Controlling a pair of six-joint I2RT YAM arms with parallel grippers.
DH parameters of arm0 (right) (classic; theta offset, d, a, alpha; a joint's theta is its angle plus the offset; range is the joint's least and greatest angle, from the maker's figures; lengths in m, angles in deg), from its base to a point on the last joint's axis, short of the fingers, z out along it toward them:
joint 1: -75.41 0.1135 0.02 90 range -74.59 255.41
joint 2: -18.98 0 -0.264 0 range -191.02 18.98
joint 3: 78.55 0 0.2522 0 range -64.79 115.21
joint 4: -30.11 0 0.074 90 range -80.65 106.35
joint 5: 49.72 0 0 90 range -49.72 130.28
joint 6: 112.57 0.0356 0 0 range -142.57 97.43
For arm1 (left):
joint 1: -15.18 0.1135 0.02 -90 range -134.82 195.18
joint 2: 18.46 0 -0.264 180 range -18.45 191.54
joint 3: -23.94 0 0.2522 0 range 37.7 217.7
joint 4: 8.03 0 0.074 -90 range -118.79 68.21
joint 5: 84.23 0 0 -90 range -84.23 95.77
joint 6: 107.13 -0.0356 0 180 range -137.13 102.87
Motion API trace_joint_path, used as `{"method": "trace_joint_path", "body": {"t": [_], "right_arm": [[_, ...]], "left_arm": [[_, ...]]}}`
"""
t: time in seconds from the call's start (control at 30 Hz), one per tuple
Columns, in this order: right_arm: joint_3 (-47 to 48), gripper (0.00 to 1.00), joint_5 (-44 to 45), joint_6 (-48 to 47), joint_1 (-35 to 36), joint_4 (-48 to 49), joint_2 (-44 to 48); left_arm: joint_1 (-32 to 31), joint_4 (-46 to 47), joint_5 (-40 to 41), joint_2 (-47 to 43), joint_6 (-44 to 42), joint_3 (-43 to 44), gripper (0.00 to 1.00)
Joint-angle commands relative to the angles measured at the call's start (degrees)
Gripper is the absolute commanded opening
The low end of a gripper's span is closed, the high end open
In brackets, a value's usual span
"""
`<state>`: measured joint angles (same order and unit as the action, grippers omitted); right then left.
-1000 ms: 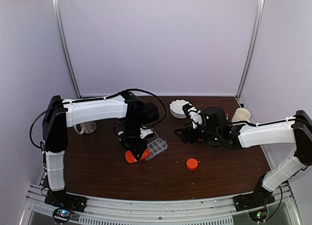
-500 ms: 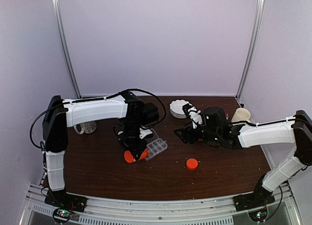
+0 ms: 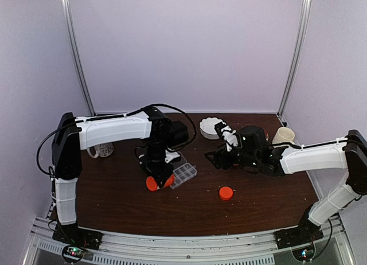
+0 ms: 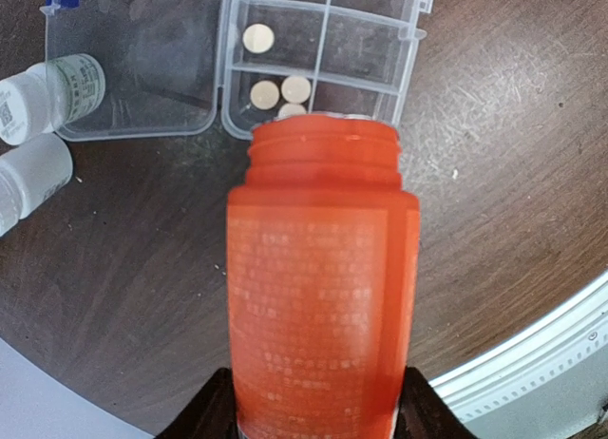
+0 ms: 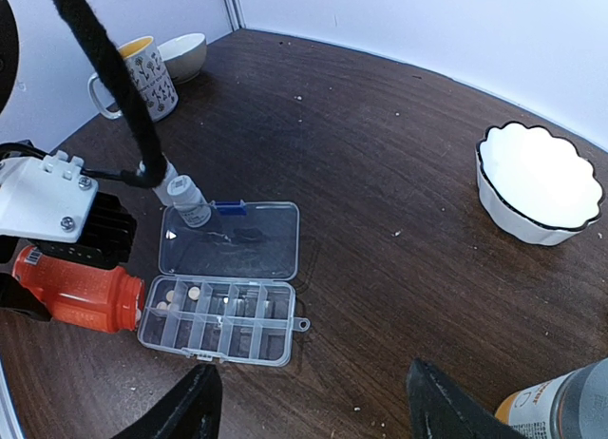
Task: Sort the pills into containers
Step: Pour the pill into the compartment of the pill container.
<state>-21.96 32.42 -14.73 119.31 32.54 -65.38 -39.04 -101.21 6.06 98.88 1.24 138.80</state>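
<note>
My left gripper [image 3: 156, 174] [image 4: 318, 422] is shut on an uncapped orange bottle [image 4: 321, 268] [image 3: 153, 183] [image 5: 81, 285]. The bottle is tipped, its mouth at the end of the clear container box [image 4: 366, 49] [image 3: 184, 174] [image 5: 223, 323], whose lid [image 5: 233, 238] lies open flat. Pale round pills [image 4: 265, 95] [image 5: 194, 293] lie in the end compartments by the bottle's mouth, with one more pill [image 4: 256, 38] in the neighbouring cell. My right gripper [image 3: 217, 158] [image 5: 318, 410] hangs open and empty above the table, to the right of the box.
An orange cap [image 3: 226, 192] lies in front of the right gripper. Two small white bottles [image 4: 47, 92] [image 5: 188, 200] stand by the lid. A scalloped white bowl [image 3: 210, 127] [image 5: 539, 182], a mug [image 3: 102, 150] [image 5: 142, 76] and a cream cup [image 3: 283, 135] stand at the back.
</note>
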Motion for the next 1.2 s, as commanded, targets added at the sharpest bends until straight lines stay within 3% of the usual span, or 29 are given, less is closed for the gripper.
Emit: {"method": "trace_joint_path", "body": {"t": [0.0,1.17], "right_arm": [[1.5,0.7,0.7,-0.4,0.0,0.0,-0.6],[1.6,0.69,0.4,-0.4,0.0,-0.2,-0.6]], "left_arm": [[-0.5,-2.2,0.3,1.2,0.8,2.8,0.0],[-0.8,-1.8,0.2,1.0,0.5,2.1,0.0]]}}
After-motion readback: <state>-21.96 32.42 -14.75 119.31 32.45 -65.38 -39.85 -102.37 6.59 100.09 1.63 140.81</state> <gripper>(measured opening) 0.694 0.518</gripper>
